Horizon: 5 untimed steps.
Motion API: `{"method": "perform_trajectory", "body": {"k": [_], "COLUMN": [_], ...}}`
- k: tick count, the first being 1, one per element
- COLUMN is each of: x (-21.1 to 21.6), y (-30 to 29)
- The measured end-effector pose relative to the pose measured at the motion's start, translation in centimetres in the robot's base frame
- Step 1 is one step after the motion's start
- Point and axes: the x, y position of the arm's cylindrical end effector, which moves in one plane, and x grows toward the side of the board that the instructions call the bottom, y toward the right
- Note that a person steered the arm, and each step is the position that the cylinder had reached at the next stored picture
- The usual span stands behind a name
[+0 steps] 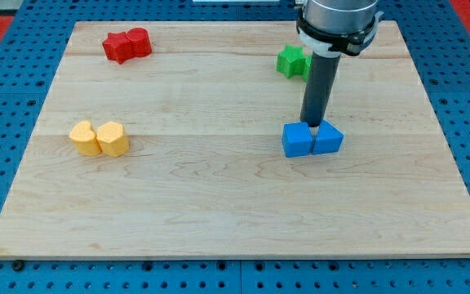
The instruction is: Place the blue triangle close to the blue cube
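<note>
Two blue blocks sit side by side, touching, right of the board's middle. The left one (297, 140) looks like the blue cube. The right one (328, 138) looks like the blue triangle. My tip (311, 124) stands just behind them, toward the view's top, over the seam between the two. The dark rod rises from there to the arm at the view's top.
A green star-like block (293, 60) lies at the view's top beside the rod. Two red blocks (126, 44) touch at the top left. Two yellow blocks (99, 138) touch at the left. The wooden board (235, 220) rests on a blue pegboard.
</note>
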Motion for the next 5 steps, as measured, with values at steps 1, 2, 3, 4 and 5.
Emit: {"method": "perform_trajectory", "body": {"k": [1,2,3,4,5], "x": [-3.3,-3.4,-1.0,1.0,1.1], "y": [4.4,9.3,10.7,7.6,3.7]}}
